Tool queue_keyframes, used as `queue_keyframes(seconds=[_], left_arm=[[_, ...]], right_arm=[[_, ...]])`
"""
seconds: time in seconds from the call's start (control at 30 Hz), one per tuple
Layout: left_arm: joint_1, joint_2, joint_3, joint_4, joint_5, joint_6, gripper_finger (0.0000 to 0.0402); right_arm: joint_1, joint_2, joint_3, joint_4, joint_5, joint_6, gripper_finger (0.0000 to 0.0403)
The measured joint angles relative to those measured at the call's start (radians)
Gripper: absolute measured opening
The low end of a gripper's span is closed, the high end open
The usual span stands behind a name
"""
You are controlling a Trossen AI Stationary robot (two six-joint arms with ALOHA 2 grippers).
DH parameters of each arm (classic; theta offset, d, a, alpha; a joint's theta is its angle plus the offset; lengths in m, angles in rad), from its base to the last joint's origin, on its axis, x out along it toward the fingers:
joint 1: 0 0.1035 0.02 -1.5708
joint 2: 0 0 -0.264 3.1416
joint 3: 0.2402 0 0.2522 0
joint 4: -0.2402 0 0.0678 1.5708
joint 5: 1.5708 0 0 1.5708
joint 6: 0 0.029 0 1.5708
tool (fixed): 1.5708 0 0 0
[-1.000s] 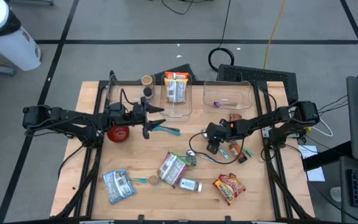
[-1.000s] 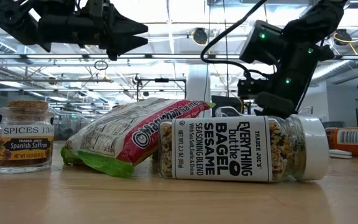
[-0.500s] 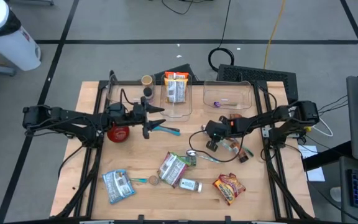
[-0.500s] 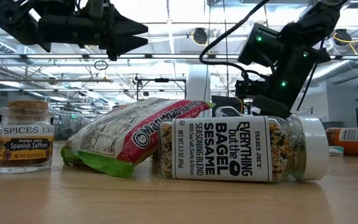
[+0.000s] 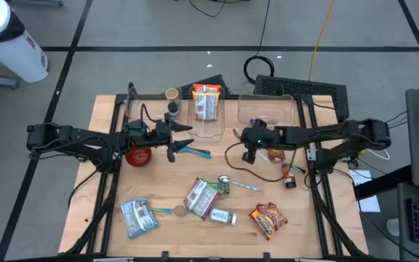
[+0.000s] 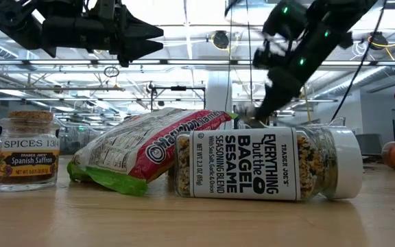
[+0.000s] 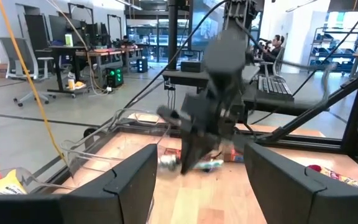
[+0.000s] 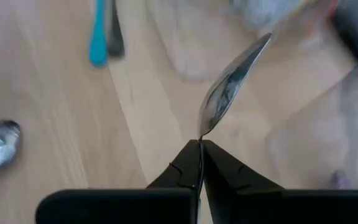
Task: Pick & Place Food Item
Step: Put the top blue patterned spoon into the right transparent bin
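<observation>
My right gripper (image 5: 243, 137) hangs over the table's far middle, just in front of the right clear bin (image 5: 268, 113), slanting down and shut on a metal spoon (image 8: 229, 87). The spoon's bowl sticks out ahead of the fingertips. My left gripper (image 5: 189, 135) waits open and level above the table's left half, holding nothing; its view looks across at the right gripper (image 7: 197, 130). A snack bag (image 5: 206, 102) lies in the middle clear bin (image 5: 211, 125). Another spoon (image 5: 225, 179) with a teal handle lies on the table. My right gripper pinches the spoon by its thin neck (image 8: 202, 134), just behind the bowl, between the tips of its two shut fingers. The bowl points on ahead of the fingers, along their line, toward the bin. The spoon is lifted clear of the table; its handle is partly hidden by the gripper.
On the near half lie a seasoning jar (image 5: 222, 216), a red and green bag (image 5: 201, 195), a blue bag (image 5: 138, 217), a red bag (image 5: 268, 220) and a small saffron jar (image 6: 25, 151). A red lid (image 5: 138, 155) and blue-handled tool (image 5: 195, 151) lie by the left gripper. A bottle (image 5: 289, 179) lies right.
My right gripper has risen and gone toward the table's far edge, up to the right clear bin, rolling as it went. It now carries the spoon clear of the table. My left arm has kept still.
</observation>
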Motion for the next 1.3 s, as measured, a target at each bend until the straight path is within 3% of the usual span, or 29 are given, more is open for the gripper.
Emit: queue_keyframes(seconds=[0.3, 0.53, 0.7, 0.8, 1.07, 1.3], left_arm=[[0.0, 0.0, 0.0, -0.005, -0.013, 0.0, 0.0248], [0.0, 0.0, 0.0, -0.011, -0.025, 0.019, 0.0248], [0.0, 0.0, 0.0, -0.016, -0.025, 0.022, 0.0248], [0.0, 0.0, 0.0, -0.023, -0.025, 0.023, 0.0248], [0.0, 0.0, 0.0, -0.022, -0.025, 0.026, 0.0248], [0.0, 0.0, 0.0, -0.026, -0.025, 0.044, 0.0248]], right_arm=[[-0.077, -0.203, 0.039, -0.061, 0.002, -0.192, 0.0001], [-0.161, -0.238, 0.17, -0.24, 0.073, -0.495, 0.0001], [-0.27, -0.23, 0.204, -0.272, 0.062, -0.716, 0.0001], [-0.349, -0.217, 0.203, -0.264, -0.018, -0.815, 0.0], [-0.536, -0.104, 0.203, -0.264, -0.166, -0.867, 0.0], [-0.586, 0.037, 0.203, -0.243, -0.169, -0.924, 0.0]])
